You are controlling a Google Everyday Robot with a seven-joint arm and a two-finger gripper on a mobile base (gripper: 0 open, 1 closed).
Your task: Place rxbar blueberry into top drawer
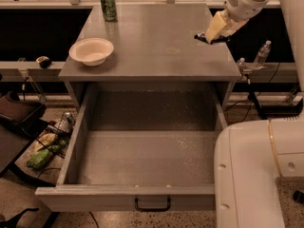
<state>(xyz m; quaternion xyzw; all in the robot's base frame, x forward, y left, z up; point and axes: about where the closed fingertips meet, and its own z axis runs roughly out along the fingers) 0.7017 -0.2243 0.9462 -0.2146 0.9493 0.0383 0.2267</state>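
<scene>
Down front, the drawer (142, 156) sits wide open, its right corner hidden behind the robot's white body (251, 175). Over the tabletop's (156, 46) right edge, the gripper (209, 36) clenches the snack bar (198, 35), mostly covered by pale fingers (216, 28).

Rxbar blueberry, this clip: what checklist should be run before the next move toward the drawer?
1. Rxbar blueberry held in the gripper jaws, over the right rear of the cabinet top: ok.
2. Bar lifted off the top: cannot tell.
3. Top drawer pulled open: ok.
4. Drawer floor free for the bar: ok.
5. Bowl and green can on the left, away from the path down to the drawer: ok.
</scene>
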